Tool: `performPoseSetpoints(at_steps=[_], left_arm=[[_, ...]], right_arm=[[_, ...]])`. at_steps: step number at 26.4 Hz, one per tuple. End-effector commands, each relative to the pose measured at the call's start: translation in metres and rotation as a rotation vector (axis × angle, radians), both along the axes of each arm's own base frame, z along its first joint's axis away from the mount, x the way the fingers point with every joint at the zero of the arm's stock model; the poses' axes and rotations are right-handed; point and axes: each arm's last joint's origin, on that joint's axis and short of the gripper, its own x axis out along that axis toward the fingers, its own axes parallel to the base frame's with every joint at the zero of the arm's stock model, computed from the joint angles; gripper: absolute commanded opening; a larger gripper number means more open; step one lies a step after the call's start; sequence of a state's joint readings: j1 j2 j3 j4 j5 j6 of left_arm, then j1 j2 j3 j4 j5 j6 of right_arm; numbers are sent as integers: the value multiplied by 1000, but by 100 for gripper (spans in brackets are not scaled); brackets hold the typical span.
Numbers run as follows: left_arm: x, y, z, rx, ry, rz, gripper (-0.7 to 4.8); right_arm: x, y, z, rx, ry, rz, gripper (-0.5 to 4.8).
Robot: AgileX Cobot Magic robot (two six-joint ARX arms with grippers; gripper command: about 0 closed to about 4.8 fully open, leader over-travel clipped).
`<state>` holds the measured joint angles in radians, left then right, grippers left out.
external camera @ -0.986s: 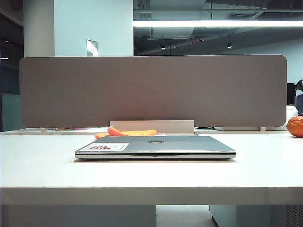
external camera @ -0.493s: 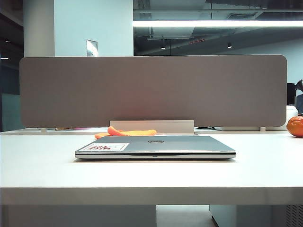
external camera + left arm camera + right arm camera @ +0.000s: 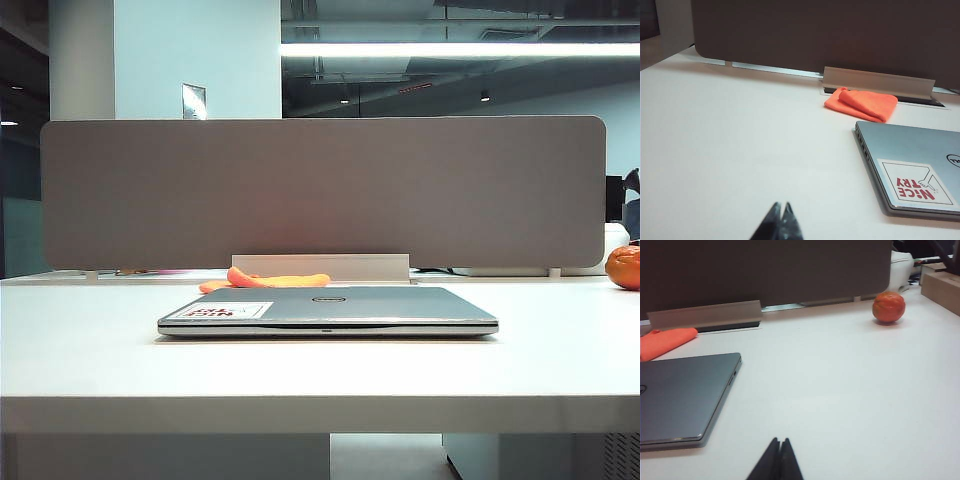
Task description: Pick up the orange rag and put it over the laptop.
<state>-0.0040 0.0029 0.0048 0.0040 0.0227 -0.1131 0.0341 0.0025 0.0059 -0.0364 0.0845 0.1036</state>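
Exterior view: white table (image 3: 100, 360), grey partition (image 3: 320, 190), both fingers closed.

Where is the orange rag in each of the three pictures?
Exterior view: the orange rag peeks out behind the laptop, toward its left.
Left wrist view: the rag lies folded past the laptop's stickered corner, below the grey panel.
Right wrist view: only an end of the rag shows at the frame edge, behind the laptop.
Shared landmark: the laptop.
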Motion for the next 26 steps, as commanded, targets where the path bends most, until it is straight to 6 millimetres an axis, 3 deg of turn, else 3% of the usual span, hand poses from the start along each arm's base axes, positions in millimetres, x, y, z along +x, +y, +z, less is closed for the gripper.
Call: performPoseSetpoints(at_steps=[1, 8, 13, 19, 26], left_arm=[[-2, 0, 10, 0, -36, -5, -6], [-8, 0, 41, -1, -98, 0, -6], [3, 0, 59, 1, -17, -8, -6], [24, -1, 76, 5, 78, -37, -6], [65, -4, 94, -3, 209, -140, -6]], right_arm=[[0, 1, 0, 2, -9, 38, -5], [0, 2, 0, 4, -8, 78, -5], [0, 6, 0, 7, -8, 186, -5], [-1, 9, 0, 18, -9, 322, -5], [-3, 14, 5, 32, -56, 494, -5]])
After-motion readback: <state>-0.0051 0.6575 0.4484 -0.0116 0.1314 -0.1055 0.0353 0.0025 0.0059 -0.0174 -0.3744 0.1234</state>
